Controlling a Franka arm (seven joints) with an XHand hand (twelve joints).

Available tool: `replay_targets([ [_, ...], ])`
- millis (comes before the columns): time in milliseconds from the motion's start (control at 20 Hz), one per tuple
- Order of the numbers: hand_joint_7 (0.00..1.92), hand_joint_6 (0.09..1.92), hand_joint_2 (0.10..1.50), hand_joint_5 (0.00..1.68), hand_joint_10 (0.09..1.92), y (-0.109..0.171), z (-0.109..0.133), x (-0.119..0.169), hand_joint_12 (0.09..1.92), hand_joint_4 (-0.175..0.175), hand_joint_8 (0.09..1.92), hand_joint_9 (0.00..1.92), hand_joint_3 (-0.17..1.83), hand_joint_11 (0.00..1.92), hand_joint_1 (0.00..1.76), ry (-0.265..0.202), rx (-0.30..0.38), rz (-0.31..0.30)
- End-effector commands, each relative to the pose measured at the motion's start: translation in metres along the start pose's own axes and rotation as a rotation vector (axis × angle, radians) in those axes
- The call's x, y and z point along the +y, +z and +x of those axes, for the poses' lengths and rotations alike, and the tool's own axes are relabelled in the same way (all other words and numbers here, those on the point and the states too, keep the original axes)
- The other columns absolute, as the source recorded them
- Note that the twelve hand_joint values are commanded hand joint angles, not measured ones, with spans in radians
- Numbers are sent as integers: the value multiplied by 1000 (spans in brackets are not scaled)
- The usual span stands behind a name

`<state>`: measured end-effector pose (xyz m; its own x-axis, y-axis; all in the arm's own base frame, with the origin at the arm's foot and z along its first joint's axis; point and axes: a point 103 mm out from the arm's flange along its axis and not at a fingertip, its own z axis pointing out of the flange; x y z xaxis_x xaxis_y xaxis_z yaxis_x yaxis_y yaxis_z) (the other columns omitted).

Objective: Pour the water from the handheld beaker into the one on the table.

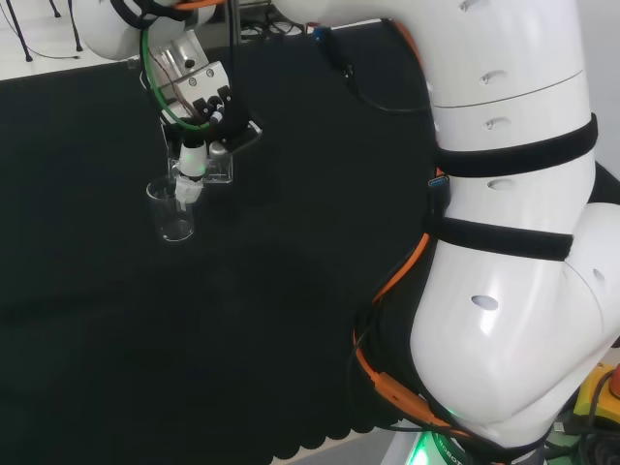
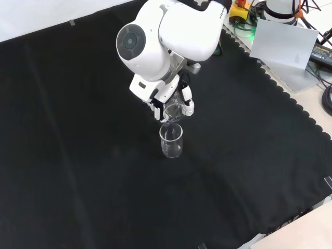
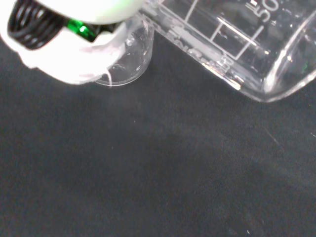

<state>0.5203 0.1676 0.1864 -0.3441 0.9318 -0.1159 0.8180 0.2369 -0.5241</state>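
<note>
A clear beaker (image 2: 171, 141) stands upright on the black cloth (image 2: 78, 155); in the head view the same beaker (image 1: 172, 210) is left of centre. My hand (image 2: 165, 101) is curled round a second clear beaker (image 2: 175, 111), tipped with its mouth just above the standing one's rim. The head view shows the hand (image 1: 201, 145) directly above and slightly right of the standing beaker, the held beaker (image 1: 215, 165) lying nearly on its side. Up close in the wrist view, the held beaker (image 3: 232, 44) shows printed marks, and a fingertip (image 3: 74, 44) covers part of the standing beaker (image 3: 129, 64).
The arm's white links (image 1: 513, 242) stand at the head view's right. Beyond the cloth's scalloped edge in the front view lie a grey sheet (image 2: 285, 44) and cables (image 2: 324, 72).
</note>
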Motion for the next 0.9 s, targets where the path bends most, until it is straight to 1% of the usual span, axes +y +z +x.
replay_targets([
  [50, 1694, 862, 631, 1202, 355, -2, 6, 0, 846, 136, 219, 1556, 777, 1299, 1123, 8, -27, 19],
  [100, 1694, 862, 631, 1201, 355, -3, 8, 0, 846, 135, 219, 1556, 778, 1299, 1123, 8, -32, 22],
  [200, 1695, 871, 626, 1200, 368, -4, 10, 0, 849, 118, 224, 1552, 790, 1302, 1126, -4, -44, 23],
  [350, 1702, 877, 623, 1199, 382, -5, 13, 0, 854, 107, 230, 1555, 797, 1314, 1129, -3, -65, 28],
  [400, 1704, 878, 623, 1199, 384, -5, 12, 0, 854, 105, 232, 1557, 798, 1316, 1130, 2, -74, 31],
  [450, 1704, 879, 621, 1199, 396, -6, 14, 1, 852, 95, 236, 1554, 802, 1320, 1132, 8, -83, 36],
  [550, 1705, 881, 618, 1199, 412, -6, 14, 2, 848, 83, 242, 1550, 807, 1325, 1134, 24, -107, 65],
  [600, 1705, 881, 618, 1199, 417, -7, 13, 2, 848, 81, 244, 1549, 808, 1328, 1135, 33, -117, 75],
  [900, 1710, 882, 617, 1199, 431, -11, 13, 2, 849, 76, 251, 1552, 809, 1337, 1136, 73, -134, 86],
])
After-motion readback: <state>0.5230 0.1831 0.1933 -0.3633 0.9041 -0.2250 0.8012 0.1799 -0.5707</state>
